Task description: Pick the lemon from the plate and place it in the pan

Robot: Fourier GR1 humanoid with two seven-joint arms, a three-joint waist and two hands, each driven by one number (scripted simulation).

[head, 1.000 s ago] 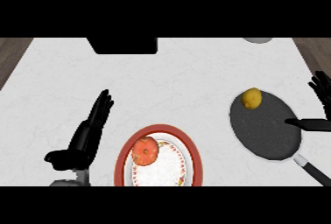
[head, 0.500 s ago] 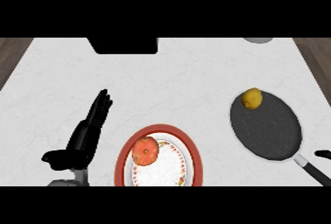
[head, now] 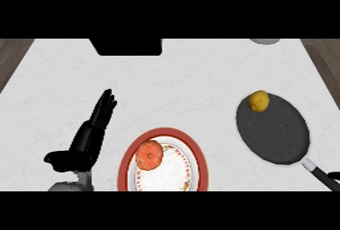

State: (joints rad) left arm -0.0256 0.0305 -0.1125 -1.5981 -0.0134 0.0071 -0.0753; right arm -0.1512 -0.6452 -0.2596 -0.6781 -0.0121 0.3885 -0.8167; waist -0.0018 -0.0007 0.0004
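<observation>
While the white marbled counter point(head: 172, 81) fills the view, the dark frying pan point(head: 275, 134) lies at about three o'clock, its handle point(head: 322, 174) running toward five. The red-rimmed plate point(head: 197, 157) sits at six, carrying an orange tomato-like fruit point(head: 149, 155). The left hand point(head: 86, 139) rests at eight o'clock, fingers straight and released, grasping nothing. The lemon point(head: 259, 100) lies in the pan at its twelve o'clock edge.

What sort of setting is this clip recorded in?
Most likely a kitchen counter: a pale, marble-like worktop carries a dark frying pan with a lemon on its rim and a red-rimmed plate holding an orange-red fruit.
</observation>
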